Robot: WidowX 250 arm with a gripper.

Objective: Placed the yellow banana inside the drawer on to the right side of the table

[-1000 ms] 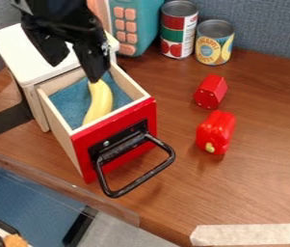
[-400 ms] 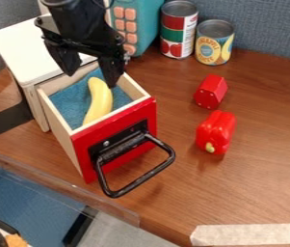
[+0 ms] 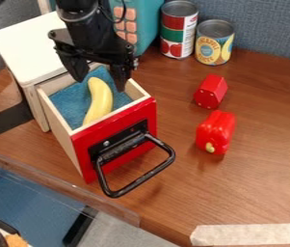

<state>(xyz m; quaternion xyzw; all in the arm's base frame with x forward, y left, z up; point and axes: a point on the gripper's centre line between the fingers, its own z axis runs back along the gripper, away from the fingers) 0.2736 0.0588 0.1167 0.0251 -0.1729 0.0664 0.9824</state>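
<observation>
Gripper hanging over the back of the open drawer; jaws standing wide, gripping nothing. Banana lying inside on the blue lining, its upper end showing between the fingers.

Risks: a fingertip could be catching the right wall on the way down, the drawer being narrow. A pinch near the banana's end could be leaving it swinging or slipping, the weight sitting off to one side. A low lift rightward could be snagging the rim, or knocking the pepper.

Arm running out of frame at top; gripper hiding part of the drawer's back. Fingertip depth against the banana staying hard to judge.
</observation>
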